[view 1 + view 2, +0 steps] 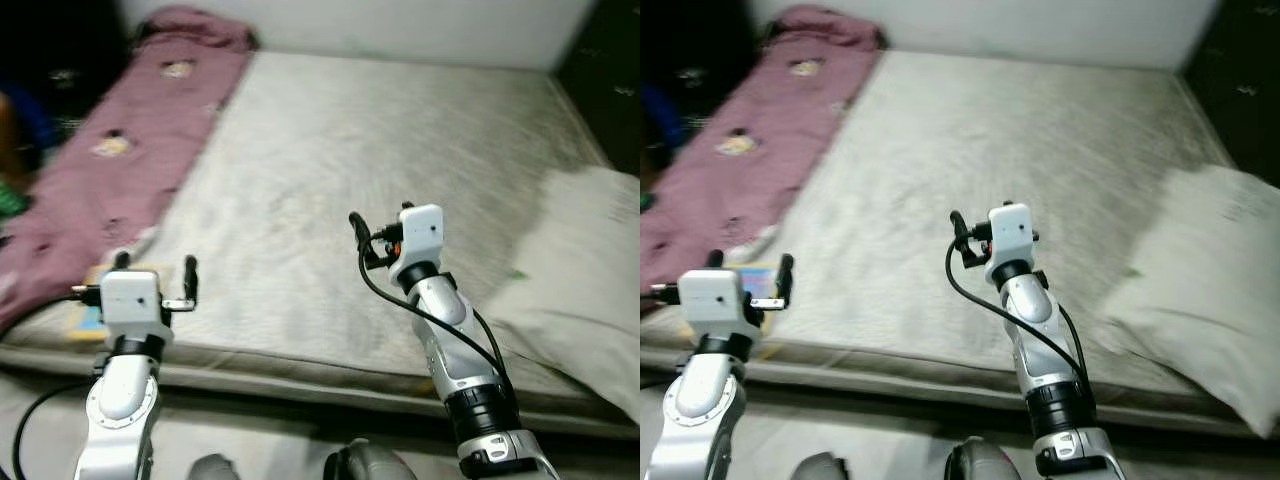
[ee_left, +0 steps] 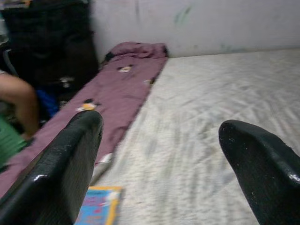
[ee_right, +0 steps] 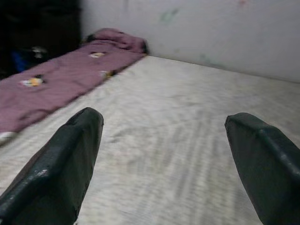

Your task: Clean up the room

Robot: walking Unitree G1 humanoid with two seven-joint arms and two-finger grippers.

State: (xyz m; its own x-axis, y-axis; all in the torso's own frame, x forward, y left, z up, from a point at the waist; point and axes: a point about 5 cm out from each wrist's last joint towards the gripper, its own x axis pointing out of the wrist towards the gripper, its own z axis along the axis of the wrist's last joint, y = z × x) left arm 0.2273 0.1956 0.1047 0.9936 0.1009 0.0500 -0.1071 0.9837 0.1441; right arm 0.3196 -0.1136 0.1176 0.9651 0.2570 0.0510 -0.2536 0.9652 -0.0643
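A wide mattress [image 1: 380, 130] with a grey sheet lies before me. A purple blanket [image 1: 120, 150] with small cartoon prints runs along its left side, bunched at the far end. A colourful book [image 2: 98, 206] lies flat at the near left corner of the mattress. My left gripper [image 1: 156, 262] is open and raised high, the book [image 1: 88, 305] lower down and ahead of it to the left. Over the near middle of the mattress my right gripper [image 1: 380, 215] is raised and open, holding nothing. A white pillow [image 1: 585, 270] rests at the right edge.
A pale wall [image 3: 225, 33] stands behind the mattress. Dark furniture [image 2: 47, 42] is at the far left. A person's limb [image 2: 18, 101] and something green [image 2: 8, 146] show beside the blanket. The mattress's front edge [image 1: 300, 375] is close to my body.
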